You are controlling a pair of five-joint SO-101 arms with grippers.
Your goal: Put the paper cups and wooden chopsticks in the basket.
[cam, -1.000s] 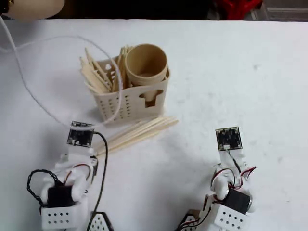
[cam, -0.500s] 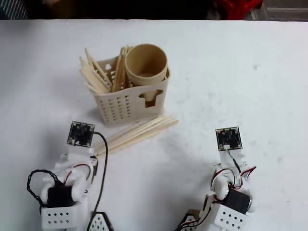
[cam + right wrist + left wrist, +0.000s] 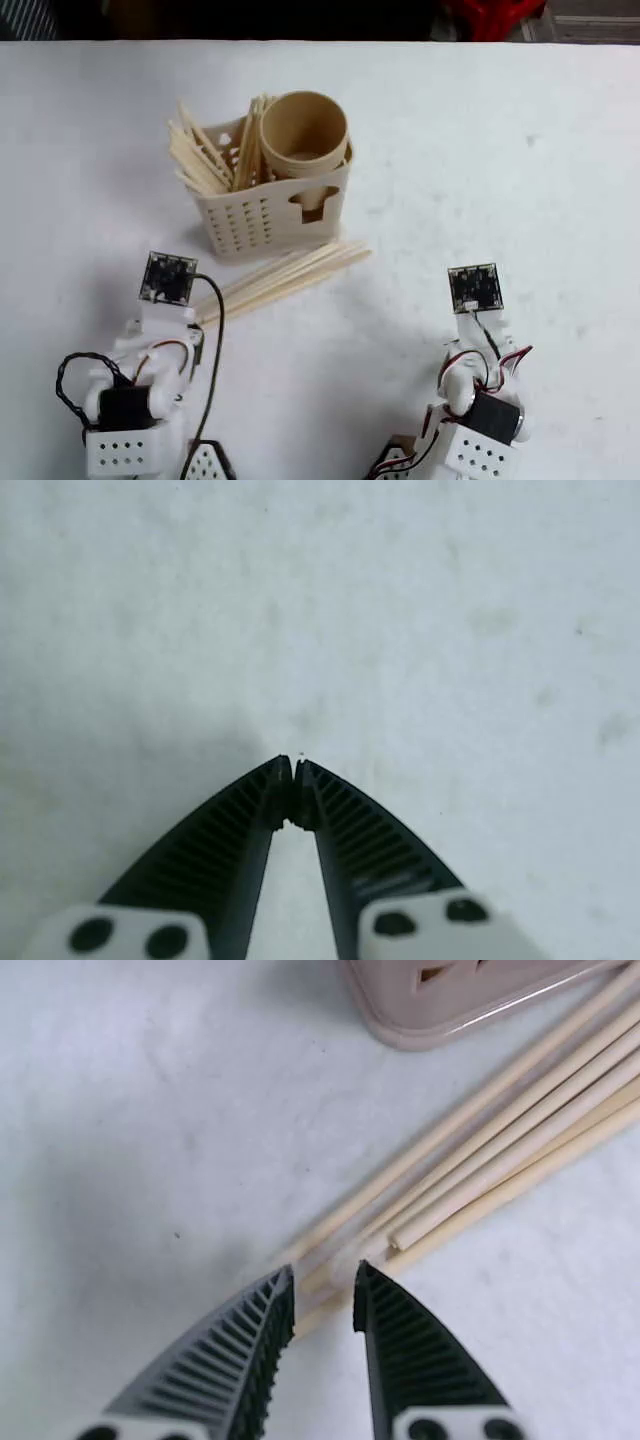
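So the basket (image 3: 270,215) sits on the table (image 3: 520,150) a bit left of centre and toward the far side. The paper cups (image 3: 303,135) are already nested in its right half, and a standing bunch of chopsticks (image 3: 200,160) leans out of its left half, so that part looks done to me. What's left is the loose chopsticks (image 3: 285,275), lying flat on the table just in front of the basket's near wall. They fan from near-left up to far-right, close beside the basket, but I can't tell if they actually touch it. The left gripper (image 3: 322,1290) is parked right at their near-left ends, which makes sense since that's the end closest to that arm. Its jaws are only a narrow crack apart with the tips over the stick ends, and it has nothing clamped (whether the tips are brushing the wood is hard to say from here). My guess is it's lining up to pinch a stick or two by the ends, and that's fiddly because thin round sticks lying flat can roll or slip out. The right gripper (image 3: 291,775) is closed tip to tip on nothing, over bare table on the near-right, well apart from everything, probably just staying out of the way.
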